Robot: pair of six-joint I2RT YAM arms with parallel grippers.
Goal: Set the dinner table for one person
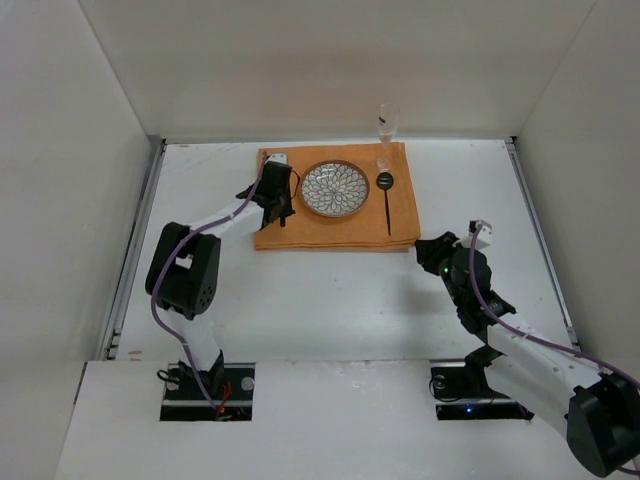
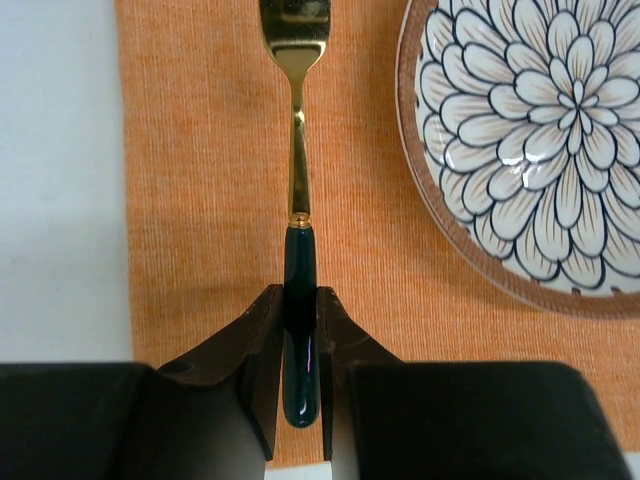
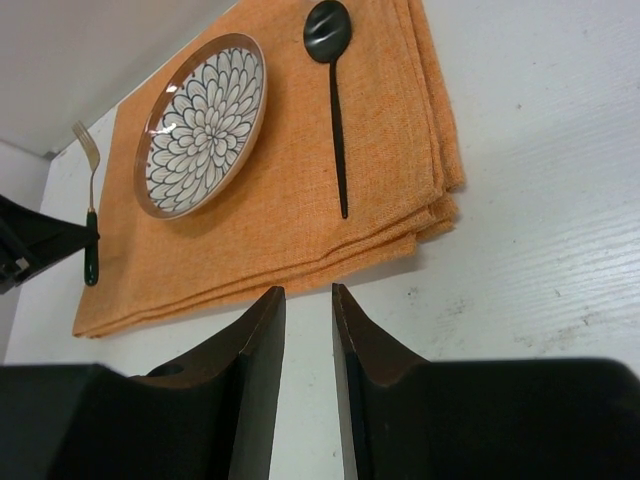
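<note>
While you read this setting, note that the dinner table (image 1: 330, 300) carries an orange placemat (image 1: 300, 235) at its far middle, and most of the place is laid on that cloth.

Done, as far as the views show:
- Patterned plate (image 1: 335, 189) sits at the centre of the placemat.
- Black spoon (image 1: 387, 205) lies just right of the plate, bowl to the far side, handle straight.
- Clear glass (image 1: 387, 125) stands upright at the far right corner of the placemat, beyond the spoon.

In hand:
- Gold fork (image 2: 298, 200) with a dark green handle is held just above the cloth, left of the plate, tines to the far side, well lined up with the cloth's edge. Your left gripper (image 2: 299, 305) is clamped on that handle.
- Your right gripper (image 3: 307, 300) holds nothing, its fingers a narrow gap apart, over bare table just off the near right corner of the placemat.

Judgement: the task is close to finished. What remains is to lower the fork onto the cloth, let go of it and draw the left arm clear without dragging it. No knife or napkin is in view.
</note>
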